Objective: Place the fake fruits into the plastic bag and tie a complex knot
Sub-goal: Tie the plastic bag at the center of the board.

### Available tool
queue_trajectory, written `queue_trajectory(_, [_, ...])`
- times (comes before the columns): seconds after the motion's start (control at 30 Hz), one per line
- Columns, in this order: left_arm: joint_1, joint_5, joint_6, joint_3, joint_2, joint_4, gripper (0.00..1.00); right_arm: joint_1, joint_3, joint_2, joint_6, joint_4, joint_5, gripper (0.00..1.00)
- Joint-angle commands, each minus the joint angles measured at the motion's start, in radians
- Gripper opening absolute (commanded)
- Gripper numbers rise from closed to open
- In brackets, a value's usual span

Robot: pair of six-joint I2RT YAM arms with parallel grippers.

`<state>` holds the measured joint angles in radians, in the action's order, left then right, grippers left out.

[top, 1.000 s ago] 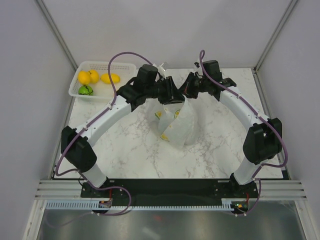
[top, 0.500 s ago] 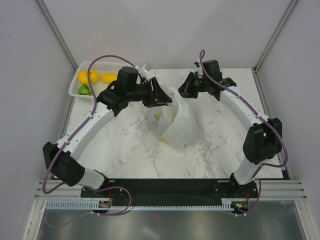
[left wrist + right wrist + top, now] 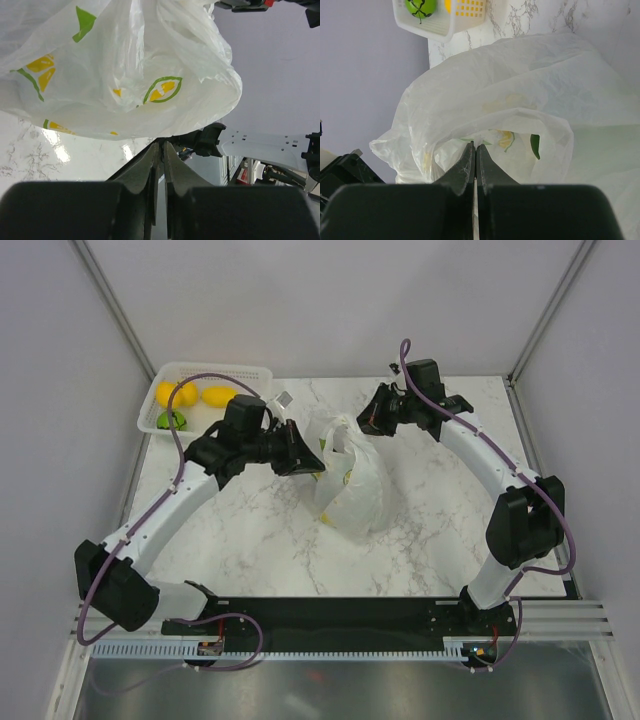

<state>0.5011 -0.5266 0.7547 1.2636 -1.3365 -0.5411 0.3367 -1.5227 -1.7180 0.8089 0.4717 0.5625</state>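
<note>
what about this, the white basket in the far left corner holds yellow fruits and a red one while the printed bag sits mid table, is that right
Not quite. The odd fruit in the basket is green, not red, as the top external view shows. The rest holds: the yellow fruits lie beside it and the bag sits mid table.
</note>
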Motion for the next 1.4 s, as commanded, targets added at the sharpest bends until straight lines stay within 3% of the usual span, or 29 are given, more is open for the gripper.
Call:
queue_trajectory(0.0, [0.025, -0.027, -0.045, -0.018, 0.013, 0.038, 0.14, -0.002, -0.044, -0.009, 0.016, -0.018, 0.002, 0.0])
queue_trajectory(0.37, [0.116, 0.014, 0.031, 0.036, -0.137, 0.164, 0.15, 0.001, -0.037, -0.002, 0.036, -0.018, -0.012, 0.0])
queue_trajectory(0.7, [0.125, 0.204, 0.049, 0.095, -0.199, 0.248, 0.23, 0.002, -0.03, 0.005, 0.033, -0.016, -0.013, 0.0])
queue_trajectory(1.37, [0.149, 0.246, 0.078, 0.103, -0.251, 0.395, 0.36, 0.015, -0.019, 0.011, 0.058, -0.012, -0.029, 0.0])
